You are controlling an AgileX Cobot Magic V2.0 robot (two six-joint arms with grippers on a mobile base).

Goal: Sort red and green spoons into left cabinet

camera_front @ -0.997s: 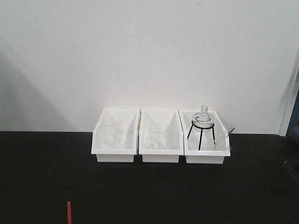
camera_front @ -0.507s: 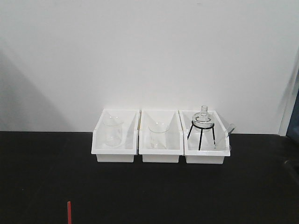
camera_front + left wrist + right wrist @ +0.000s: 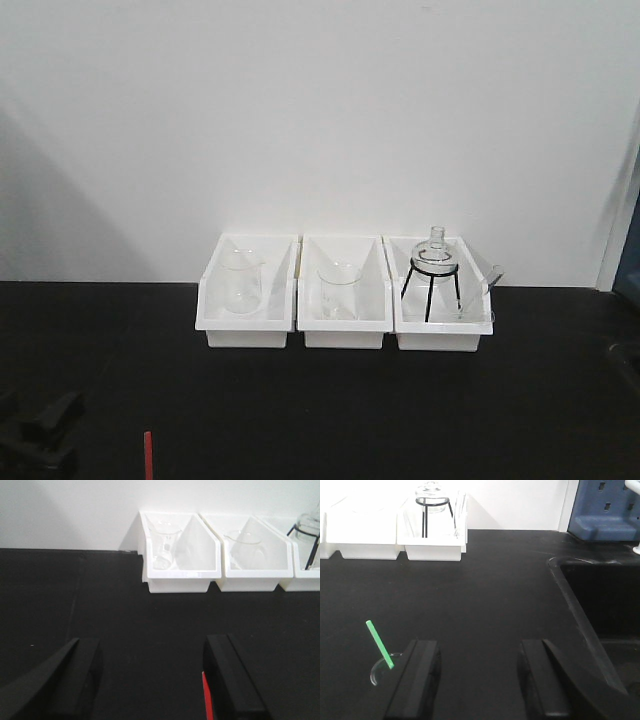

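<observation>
The red spoon's handle (image 3: 148,455) pokes up at the bottom edge of the front view, on the black counter (image 3: 400,420). In the left wrist view it (image 3: 205,695) lies just inside the right finger (image 3: 225,680). My left gripper (image 3: 150,645) is open and empty; it also shows at the bottom left of the front view (image 3: 40,435). The green spoon's handle (image 3: 379,644) leans out of a clear glass vessel (image 3: 376,674), just left of my right gripper (image 3: 477,645), which is open and empty. Both spoon bowls are hidden. The left cabinet is out of view.
Three white bins (image 3: 344,330) with glass beakers and a flask on a black tripod (image 3: 433,270) stand against the back wall. A sunken black sink (image 3: 605,610) lies right of the right gripper. A blue unit (image 3: 605,507) stands behind it.
My left gripper has come into the front view at the bottom left. The red spoon and the bins have not moved.
</observation>
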